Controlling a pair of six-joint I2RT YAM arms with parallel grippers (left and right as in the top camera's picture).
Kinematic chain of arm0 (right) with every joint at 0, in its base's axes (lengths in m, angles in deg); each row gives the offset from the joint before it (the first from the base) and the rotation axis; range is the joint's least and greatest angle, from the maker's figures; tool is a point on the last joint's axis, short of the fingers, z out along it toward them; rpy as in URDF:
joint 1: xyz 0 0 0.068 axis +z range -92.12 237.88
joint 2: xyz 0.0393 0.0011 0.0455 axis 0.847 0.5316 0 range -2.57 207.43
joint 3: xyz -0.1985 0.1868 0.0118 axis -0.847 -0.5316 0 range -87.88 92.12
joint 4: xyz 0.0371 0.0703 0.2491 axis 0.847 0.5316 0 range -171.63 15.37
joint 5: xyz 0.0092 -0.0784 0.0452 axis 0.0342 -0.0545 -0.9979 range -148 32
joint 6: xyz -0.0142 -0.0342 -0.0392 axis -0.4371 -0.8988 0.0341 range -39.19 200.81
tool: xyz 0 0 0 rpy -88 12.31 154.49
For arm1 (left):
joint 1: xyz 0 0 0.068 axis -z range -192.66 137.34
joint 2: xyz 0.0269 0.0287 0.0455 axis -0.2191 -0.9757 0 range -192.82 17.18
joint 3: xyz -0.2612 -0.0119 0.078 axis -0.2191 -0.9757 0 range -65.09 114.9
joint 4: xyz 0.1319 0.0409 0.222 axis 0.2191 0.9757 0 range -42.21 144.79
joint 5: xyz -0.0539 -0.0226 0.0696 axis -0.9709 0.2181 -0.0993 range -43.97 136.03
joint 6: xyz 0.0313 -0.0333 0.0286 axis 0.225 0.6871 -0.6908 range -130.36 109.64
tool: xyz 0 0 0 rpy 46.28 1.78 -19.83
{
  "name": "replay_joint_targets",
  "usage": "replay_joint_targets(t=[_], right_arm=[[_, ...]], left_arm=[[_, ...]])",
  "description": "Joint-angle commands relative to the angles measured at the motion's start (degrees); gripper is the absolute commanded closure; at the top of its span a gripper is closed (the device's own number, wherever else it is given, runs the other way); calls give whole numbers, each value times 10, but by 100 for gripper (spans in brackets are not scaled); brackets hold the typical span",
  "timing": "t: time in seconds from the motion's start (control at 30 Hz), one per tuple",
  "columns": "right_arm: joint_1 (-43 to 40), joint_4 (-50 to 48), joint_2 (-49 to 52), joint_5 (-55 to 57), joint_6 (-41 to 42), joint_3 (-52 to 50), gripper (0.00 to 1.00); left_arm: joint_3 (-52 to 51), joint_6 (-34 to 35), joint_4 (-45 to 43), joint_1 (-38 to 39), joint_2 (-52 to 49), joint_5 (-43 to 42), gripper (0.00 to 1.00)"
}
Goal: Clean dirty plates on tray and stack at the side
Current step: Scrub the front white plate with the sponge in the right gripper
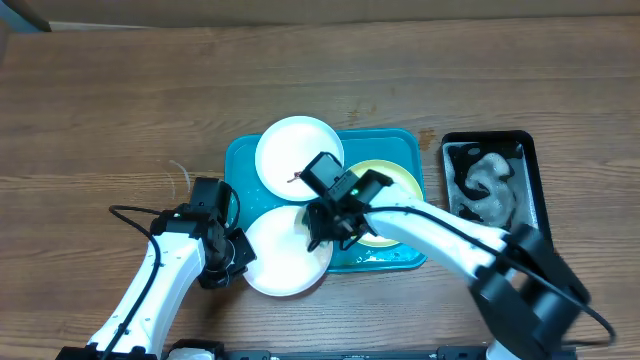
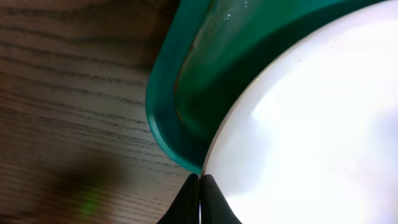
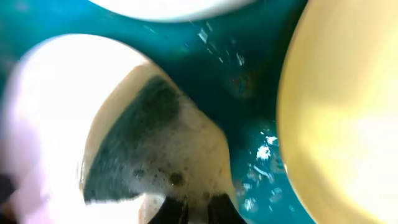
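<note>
The turquoise tray (image 1: 400, 150) holds a white plate (image 1: 290, 150) at the back and a pale yellow-green plate (image 1: 405, 180) at the right. A second white plate (image 1: 275, 265) lies at the front left, overhanging the tray's corner. My left gripper (image 1: 235, 255) is shut on this plate's left rim; the left wrist view shows its fingers (image 2: 200, 182) pinched at the plate (image 2: 311, 124) edge beside the tray (image 2: 180, 93). My right gripper (image 1: 325, 228) is shut on a soapy sponge (image 3: 161, 137), pressed on the front white plate (image 3: 43, 112). The yellow-green plate (image 3: 342, 112) is to its right.
A black glossy tray (image 1: 533, 180) with white foamy material (image 1: 488, 180) stands right of the turquoise tray. Water and suds lie on the turquoise tray floor (image 3: 249, 68). Bare wooden table (image 1: 120, 120) lies to the left and behind.
</note>
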Motion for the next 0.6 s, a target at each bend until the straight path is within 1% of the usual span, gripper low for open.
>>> replay_joint_targets(t=[0.0,0.1,0.23,0.43,0.57], right_arm=[[-15,2,-95,59,-29,23,96],[-31,12,-141,60,-29,25,96],[-72,50,-184,60,-29,25,96],[-136,125,-201,66,-36,25,96],[-187,186,-201,127,-36,25,96]], left_arm=[[8,-1,5,3,-5,22,96],[9,-1,5,3,-4,22,96],[10,-1,4,3,-4,22,96],[10,-1,2,3,-4,4,96],[10,-20,-3,3,-4,-39,96]])
